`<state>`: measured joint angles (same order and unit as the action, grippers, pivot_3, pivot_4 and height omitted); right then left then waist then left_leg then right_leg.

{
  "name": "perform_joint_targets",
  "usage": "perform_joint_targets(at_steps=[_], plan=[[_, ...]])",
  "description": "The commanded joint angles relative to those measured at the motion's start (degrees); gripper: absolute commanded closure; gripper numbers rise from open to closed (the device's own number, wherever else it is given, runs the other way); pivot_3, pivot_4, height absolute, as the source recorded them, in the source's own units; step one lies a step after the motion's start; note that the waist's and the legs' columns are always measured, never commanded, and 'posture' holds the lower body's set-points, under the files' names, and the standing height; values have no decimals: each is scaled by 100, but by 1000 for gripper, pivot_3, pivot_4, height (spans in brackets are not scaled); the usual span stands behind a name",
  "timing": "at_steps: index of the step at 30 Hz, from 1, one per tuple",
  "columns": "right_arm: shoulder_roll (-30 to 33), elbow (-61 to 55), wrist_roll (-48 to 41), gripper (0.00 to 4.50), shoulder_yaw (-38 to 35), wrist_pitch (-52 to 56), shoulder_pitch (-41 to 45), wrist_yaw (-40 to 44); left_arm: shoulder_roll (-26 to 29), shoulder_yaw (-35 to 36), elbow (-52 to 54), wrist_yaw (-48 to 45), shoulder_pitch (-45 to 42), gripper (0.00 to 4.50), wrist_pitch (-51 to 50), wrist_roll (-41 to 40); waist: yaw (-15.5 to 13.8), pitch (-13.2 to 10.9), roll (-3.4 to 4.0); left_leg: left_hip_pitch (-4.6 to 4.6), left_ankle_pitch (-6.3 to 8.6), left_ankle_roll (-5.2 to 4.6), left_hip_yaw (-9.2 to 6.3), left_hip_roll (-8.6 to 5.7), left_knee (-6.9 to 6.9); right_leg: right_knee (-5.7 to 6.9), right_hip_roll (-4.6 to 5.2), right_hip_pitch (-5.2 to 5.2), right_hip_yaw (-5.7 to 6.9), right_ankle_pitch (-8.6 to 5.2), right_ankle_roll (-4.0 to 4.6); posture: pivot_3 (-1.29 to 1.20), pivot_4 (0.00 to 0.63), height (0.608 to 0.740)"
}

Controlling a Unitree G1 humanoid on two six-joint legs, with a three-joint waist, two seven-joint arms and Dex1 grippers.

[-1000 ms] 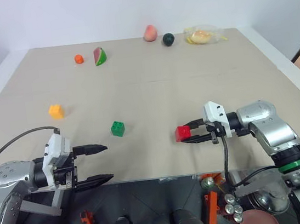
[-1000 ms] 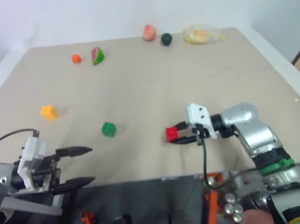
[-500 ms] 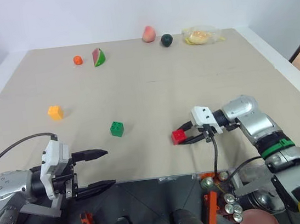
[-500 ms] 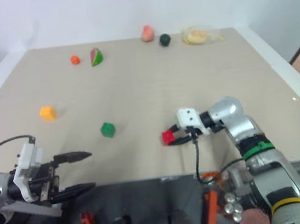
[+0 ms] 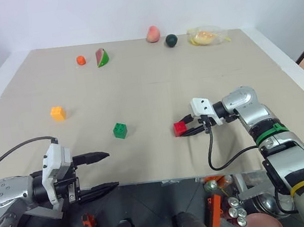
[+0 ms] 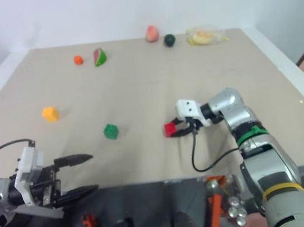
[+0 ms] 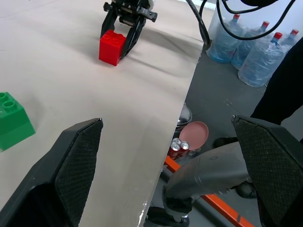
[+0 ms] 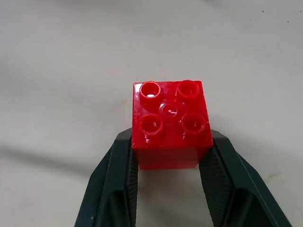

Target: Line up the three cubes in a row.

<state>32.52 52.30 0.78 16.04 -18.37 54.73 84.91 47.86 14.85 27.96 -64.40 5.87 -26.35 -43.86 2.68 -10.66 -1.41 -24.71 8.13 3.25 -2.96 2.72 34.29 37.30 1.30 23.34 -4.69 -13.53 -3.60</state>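
The small red studded plastic cube (image 8: 170, 124) sits pinched between the two black fingers of the right gripper (image 5: 186, 129), studs up, low over or resting on the beige tabletop (image 5: 155, 96) near its front edge; whether it touches the surface cannot be told. The small green studded plastic cube (image 5: 120, 130) stands to its left, near but apart, at about the same depth on the table. The small yellow-orange plastic cube (image 5: 58, 113) lies further left and further back, well apart from the green one.

Judging from this, the step in hand is the carrying of the red cube toward the green one to start the row. The next move calls for setting the red cube down just beside the green one, squared to it, then letting go without nudging either. The yellow-orange cube would then need fetching into the same line.

The left gripper (image 5: 100, 170) hangs at the near left edge of the table with its fingers spread wide and nothing between them.

At the far edge lie a small round orange fruit (image 5: 80, 60), a watermelon slice (image 5: 101, 57), a peach-coloured fruit (image 5: 153, 34), a dark round fruit (image 5: 171, 40) and a clear bag of yellow items (image 5: 207, 35), all well apart from the cubes.
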Motion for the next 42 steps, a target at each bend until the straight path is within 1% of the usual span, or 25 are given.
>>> perform_joint_targets(at_steps=[1,11,23,24,26,29,30,31,37,42], plan=[[285,148,48,3259,-115,105,-72,174,-24,164,197,2,36,0,86,-88,-5,0,0,0,0,0,0,0,0,0,1,0,0,0,0,0,150,740],[199,-3,-255,3259,-319,746,-195,363,22,108,30,-128,-131,0,98,-100,-1,0,0,1,0,0,1,-1,1,0,-1,1,-1,1,2,0,150,740],[50,107,-91,3259,-177,516,-270,259,32,271,110,-147,51,0,93,-90,10,0,0,3,0,0,2,1,-1,0,-2,1,-1,0,0,0,150,740],[35,143,-62,2238,-173,485,-258,214,35,292,116,-143,66,0,91,-94,10,0,0,4,0,0,2,2,-1,0,-3,1,-1,0,0,0,150,740],[11,201,-18,1551,-192,432,-239,133,35,326,118,-125,84,0,90,-94,10,0,1,5,0,0,2,4,-2,0,-6,2,-1,1,2,0,150,740],[-3,232,16,644,-234,395,-217,104,21,372,93,-91,103,0,86,-105,10,1,0,8,0,0,5,6,-2,1,-7,1,-3,1,2,0,150,740],[0,224,13,254,-241,402,-213,118,10,389,85,-79,111,0,77,-121,10,1,0,7,0,0,5,6,-3,1,-7,2,-3,1,2,0,150,740],[8,207,2,41,-250,416,-203,139,-12,404,70,-55,109,0,57,-151,10,1,0,7,1,0,6,6,-5,1,-6,1,-3,0,2,0,150,740],[220,-106,-76,41,-318,500,-96,349,-186,504,-125,181,45,0,-89,-360,9,-1,2,7,3,2,6,6,-11,1,-6,3,-3,-5,1,0,150,740],[825,-613,-1,41,-324,440,-42,592,-314,621,-372,494,49,0,-148,-314,2,-5,8,4,3,2,9,3,-8,1,-3,4,-5,-4,-1,0,150,740]])
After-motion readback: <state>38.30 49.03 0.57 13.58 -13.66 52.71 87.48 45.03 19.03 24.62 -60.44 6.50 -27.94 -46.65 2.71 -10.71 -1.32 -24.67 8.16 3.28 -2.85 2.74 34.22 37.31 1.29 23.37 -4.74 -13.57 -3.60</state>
